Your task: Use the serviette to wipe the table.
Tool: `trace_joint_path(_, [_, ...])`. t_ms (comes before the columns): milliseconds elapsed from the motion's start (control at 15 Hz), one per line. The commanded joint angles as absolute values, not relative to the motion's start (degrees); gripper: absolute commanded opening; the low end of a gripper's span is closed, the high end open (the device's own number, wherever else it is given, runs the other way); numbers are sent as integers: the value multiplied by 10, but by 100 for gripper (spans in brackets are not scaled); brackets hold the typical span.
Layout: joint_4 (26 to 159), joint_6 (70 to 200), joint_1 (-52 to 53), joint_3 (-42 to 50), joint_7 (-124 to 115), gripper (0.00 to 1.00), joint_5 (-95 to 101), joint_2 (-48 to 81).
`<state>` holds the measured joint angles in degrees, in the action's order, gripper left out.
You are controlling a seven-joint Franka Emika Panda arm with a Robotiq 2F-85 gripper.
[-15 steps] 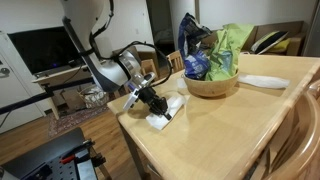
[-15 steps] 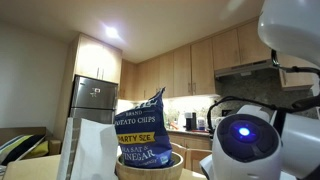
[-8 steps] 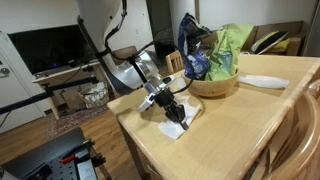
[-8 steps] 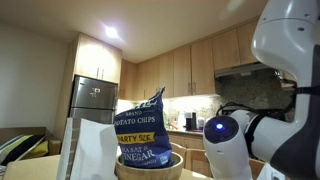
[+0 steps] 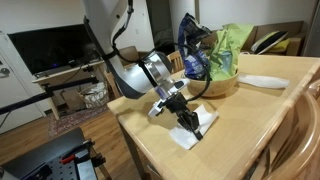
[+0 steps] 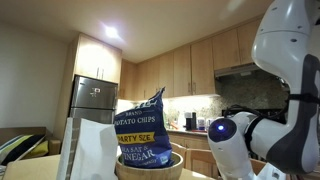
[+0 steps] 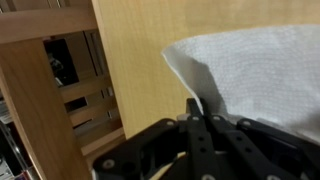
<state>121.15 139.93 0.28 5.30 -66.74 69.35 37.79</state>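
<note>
The white serviette [image 5: 200, 131] lies on the pale wooden table [image 5: 255, 130] near one corner, a fold of it caught in the robot's gripper [image 5: 189, 122] — jaws closed tight, tips down at the tabletop. Beyond it stands a wooden bowl [image 5: 212, 87] stuffed with chip bags [image 5: 204, 52], and past that a flat white cloth [image 5: 262, 82]. A slatted chair [image 7: 60, 95] sits beside the table's edge — seen in the wrist view.

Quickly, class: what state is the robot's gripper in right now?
Gripper: closed, its fingers pinching the serviette down on the table.
</note>
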Motion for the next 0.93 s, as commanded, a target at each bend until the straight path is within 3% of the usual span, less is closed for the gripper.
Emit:
trace_joint_path(0, [1213,1429,-27,74,-685,0,697,383])
trace_joint_path(867, [1221,1472,-87,99,-671,0,664,374])
